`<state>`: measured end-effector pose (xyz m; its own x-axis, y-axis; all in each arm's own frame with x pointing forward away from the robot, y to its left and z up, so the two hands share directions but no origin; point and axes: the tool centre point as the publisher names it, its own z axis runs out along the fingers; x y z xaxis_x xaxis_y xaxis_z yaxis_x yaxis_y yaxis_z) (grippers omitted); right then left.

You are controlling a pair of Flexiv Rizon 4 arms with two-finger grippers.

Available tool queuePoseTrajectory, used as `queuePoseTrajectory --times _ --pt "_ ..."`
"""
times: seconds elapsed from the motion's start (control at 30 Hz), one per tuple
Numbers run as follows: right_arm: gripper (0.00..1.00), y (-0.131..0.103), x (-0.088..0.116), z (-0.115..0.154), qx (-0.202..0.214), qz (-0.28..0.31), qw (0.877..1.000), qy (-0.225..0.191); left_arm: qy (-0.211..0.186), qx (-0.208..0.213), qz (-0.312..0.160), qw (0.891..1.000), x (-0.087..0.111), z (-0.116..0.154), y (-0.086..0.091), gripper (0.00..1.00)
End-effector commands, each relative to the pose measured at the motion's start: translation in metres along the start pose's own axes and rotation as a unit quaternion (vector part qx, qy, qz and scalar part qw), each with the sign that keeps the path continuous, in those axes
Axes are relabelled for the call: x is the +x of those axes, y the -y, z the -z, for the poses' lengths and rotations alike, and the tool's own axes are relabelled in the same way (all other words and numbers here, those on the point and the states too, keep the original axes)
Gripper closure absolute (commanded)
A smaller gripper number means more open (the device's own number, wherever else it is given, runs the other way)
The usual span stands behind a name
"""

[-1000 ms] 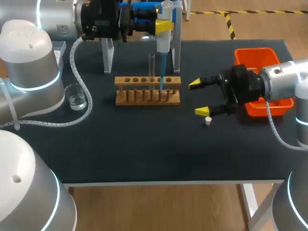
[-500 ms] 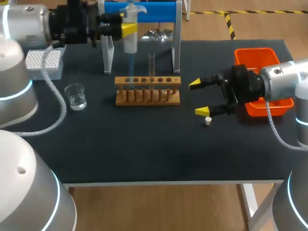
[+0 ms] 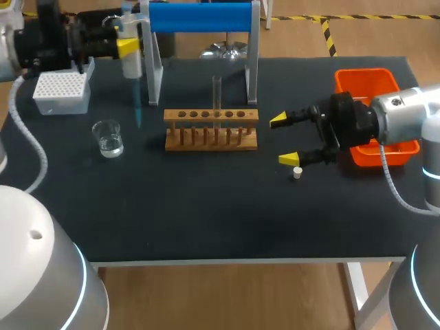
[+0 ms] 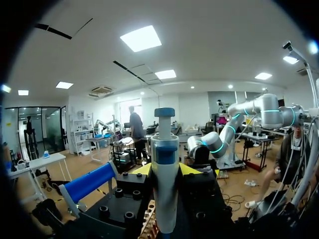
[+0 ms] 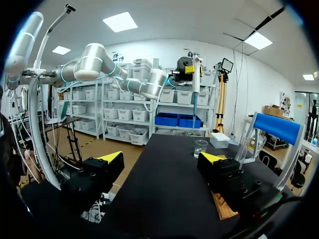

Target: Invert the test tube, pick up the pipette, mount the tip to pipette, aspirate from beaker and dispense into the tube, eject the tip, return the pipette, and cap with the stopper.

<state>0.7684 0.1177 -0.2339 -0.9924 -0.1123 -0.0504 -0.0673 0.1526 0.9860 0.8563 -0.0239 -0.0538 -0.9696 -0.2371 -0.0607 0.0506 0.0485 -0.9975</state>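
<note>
Pipette aloft in the left claw; right claw released beside the stopper.

Nearest, on the dark bench [image 3: 206, 220], a small white stopper [image 3: 297, 172] lying just beside one yellow tip of the right claw [image 3: 283, 140], fingers spread wide with nothing between them. Behind that arm, an orange bin [image 3: 364, 79] at the bench's right edge. Mid-bench, a wooden rack [image 3: 211, 129] with one clear test tube [image 3: 216, 93] standing upright in it; well apart to its left, a glass beaker [image 3: 108, 138] holding a little clear liquid. Farther back at left, a white tip box [image 3: 62, 92]. Just beside it, the left claw [image 3: 127, 47] clenched on the pipette [image 3: 130, 58], held upright, with its blue tip [image 3: 137, 103] mounted and pointing down between beaker and rack. Farthest, a stand with blue bar [image 3: 199, 17].
</note>
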Motion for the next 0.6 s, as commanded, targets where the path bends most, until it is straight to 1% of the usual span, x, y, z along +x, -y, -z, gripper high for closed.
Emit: queuePoseTrajectory --times 0.03,0.3,0.6 --pt "0.00 -0.001 0.001 0.000 0.001 0.000 1.000 0.001 -0.001 0.004 -0.002 1.000 -0.008 0.027 -0.008 1.00" --pt "0.00 -0.001 0.001 0.000 0.001 0.000 1.000 0.001 0.008 0.004 -0.006 1.000 -0.030 0.045 -0.025 1.00" --pt "0.00 -0.001 0.001 0.000 0.001 0.000 1.000 0.001 0.013 0.010 -0.009 1.000 -0.045 0.058 -0.037 1.00"
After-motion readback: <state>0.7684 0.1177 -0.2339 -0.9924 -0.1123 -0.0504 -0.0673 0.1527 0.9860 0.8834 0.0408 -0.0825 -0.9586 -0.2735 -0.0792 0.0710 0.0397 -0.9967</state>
